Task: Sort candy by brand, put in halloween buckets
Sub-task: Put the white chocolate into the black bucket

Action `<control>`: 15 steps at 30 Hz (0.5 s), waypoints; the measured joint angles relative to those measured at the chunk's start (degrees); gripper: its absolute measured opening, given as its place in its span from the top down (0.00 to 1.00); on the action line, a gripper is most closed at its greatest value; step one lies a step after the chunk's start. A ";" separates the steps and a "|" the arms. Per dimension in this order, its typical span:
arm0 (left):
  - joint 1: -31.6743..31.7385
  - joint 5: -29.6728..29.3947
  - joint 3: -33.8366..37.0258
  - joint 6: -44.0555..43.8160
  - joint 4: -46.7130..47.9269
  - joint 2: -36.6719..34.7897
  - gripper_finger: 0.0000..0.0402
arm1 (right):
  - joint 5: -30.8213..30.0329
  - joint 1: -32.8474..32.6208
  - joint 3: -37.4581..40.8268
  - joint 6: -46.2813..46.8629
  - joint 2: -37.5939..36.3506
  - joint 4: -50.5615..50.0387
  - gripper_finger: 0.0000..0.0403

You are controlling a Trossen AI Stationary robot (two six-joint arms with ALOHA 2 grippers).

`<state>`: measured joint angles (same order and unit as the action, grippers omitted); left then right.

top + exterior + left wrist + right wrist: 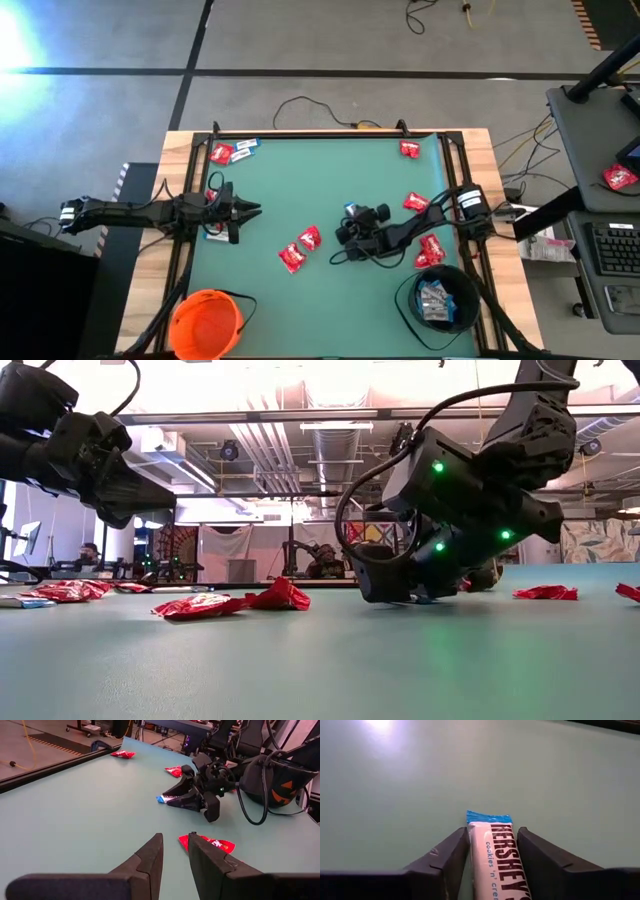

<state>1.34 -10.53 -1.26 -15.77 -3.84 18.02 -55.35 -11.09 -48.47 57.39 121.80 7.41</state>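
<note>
Several red candies [292,257] remain scattered on my green desk [320,300]. Orange bucket [205,323] looks empty; black bucket [437,299] holds blue-and-white bars. My right jaws [492,857] grip a blue-and-white bar [497,855] mid-desk; left jaws [175,855] hover slightly parted.

candy bar [495,855] between right hand [490,865] fingers, on mat [300,190]

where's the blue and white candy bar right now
The blue and white candy bar lies between the right gripper's jaws, low on the mat's middle, right of two red candies.
</note>
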 joint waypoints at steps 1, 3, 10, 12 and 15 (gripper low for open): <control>0.00 -0.02 0.00 0.02 0.00 0.00 0.81 | 0.52 0.00 -0.02 -0.06 -0.38 -0.63 0.60; 0.00 -0.02 -0.01 0.02 0.00 0.00 0.81 | 1.90 0.01 -0.10 -0.46 -1.24 -1.82 0.65; 0.00 -0.02 0.00 0.02 0.00 0.00 0.81 | 7.32 0.09 0.05 -7.87 -10.24 -4.32 0.75; 0.00 -0.01 -0.02 0.02 0.00 0.00 0.81 | 9.24 0.09 0.21 -10.96 -14.24 -5.20 0.74; -0.01 0.00 0.00 0.02 0.00 0.00 0.81 | 14.60 -0.25 0.36 -15.14 -20.94 -8.22 0.71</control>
<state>1.33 -10.53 -1.26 -15.75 -3.84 18.02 -40.75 -11.34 -48.11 42.24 100.86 -0.81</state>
